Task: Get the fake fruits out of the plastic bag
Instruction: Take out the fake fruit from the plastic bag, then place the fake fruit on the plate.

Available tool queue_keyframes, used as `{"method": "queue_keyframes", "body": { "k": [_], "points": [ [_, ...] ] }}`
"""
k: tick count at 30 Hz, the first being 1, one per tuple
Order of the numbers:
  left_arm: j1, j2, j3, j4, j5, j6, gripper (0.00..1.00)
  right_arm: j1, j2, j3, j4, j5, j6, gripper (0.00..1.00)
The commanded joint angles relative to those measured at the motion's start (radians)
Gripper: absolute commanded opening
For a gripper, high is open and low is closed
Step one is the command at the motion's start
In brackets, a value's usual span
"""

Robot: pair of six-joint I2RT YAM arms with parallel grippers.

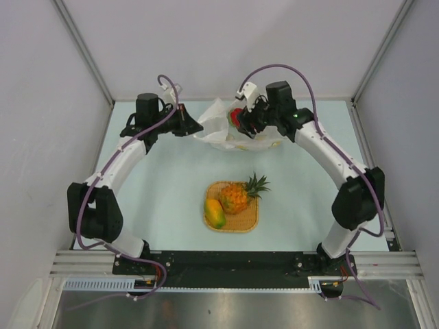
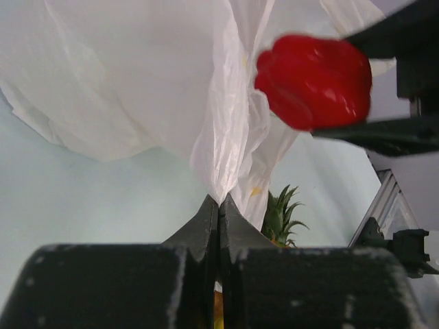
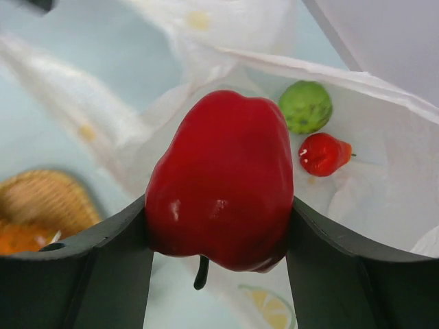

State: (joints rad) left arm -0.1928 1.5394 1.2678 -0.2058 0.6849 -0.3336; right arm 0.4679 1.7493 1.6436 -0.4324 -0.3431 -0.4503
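Pale mint table top (image 1: 158,185), matte, evenly and softly lit. Plain grey-white panels close it in: back wall (image 1: 226,41), left wall (image 1: 34,103), right wall (image 1: 411,137). Slanting aluminium posts (image 1: 83,51) meet the table's far corners. An aluminium rail (image 1: 82,262) runs along the near edge, with a brushed metal sheet (image 1: 226,312) in front of it.

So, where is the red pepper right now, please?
In the top view, the red pepper is clamped in the right gripper at the table's far side, above the open plastic bag holding a green fruit and a small red fruit.
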Motion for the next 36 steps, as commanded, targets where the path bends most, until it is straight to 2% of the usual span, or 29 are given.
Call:
{"method": "queue_keyframes", "body": {
  "k": [1,8,12,15,19,26,36],
  "points": [
    [0.006,0.01,0.07,0.097,0.031,-0.059,0.0,0.038,-0.131,-0.064,-0.251,-0.059,-0.207,0.26],
    [0.0,-0.031,0.084,0.128,0.019,-0.067,0.0,0.253,-0.283,-0.1,-0.692,0.013,-0.612,0.27],
    [0.001,-0.064,0.067,0.146,0.018,-0.059,0.0,0.403,-0.3,-0.146,-0.882,0.091,-0.688,0.27],
    [0.001,-0.097,0.036,0.166,0.013,-0.065,0.0,0.488,-0.277,-0.188,-0.936,0.136,-0.686,0.26],
    [0.001,-0.163,-0.028,0.174,0.002,-0.045,0.0,0.532,-0.209,-0.196,-0.973,0.182,-0.653,0.25],
    [0.001,-0.266,-0.111,0.186,-0.024,-0.018,0.0,0.522,-0.074,-0.197,-0.907,0.254,-0.525,0.22],
    [0.004,-0.306,-0.151,0.181,-0.036,0.001,0.0,0.523,0.035,-0.196,-0.81,0.342,-0.484,0.22]
  ]
}}
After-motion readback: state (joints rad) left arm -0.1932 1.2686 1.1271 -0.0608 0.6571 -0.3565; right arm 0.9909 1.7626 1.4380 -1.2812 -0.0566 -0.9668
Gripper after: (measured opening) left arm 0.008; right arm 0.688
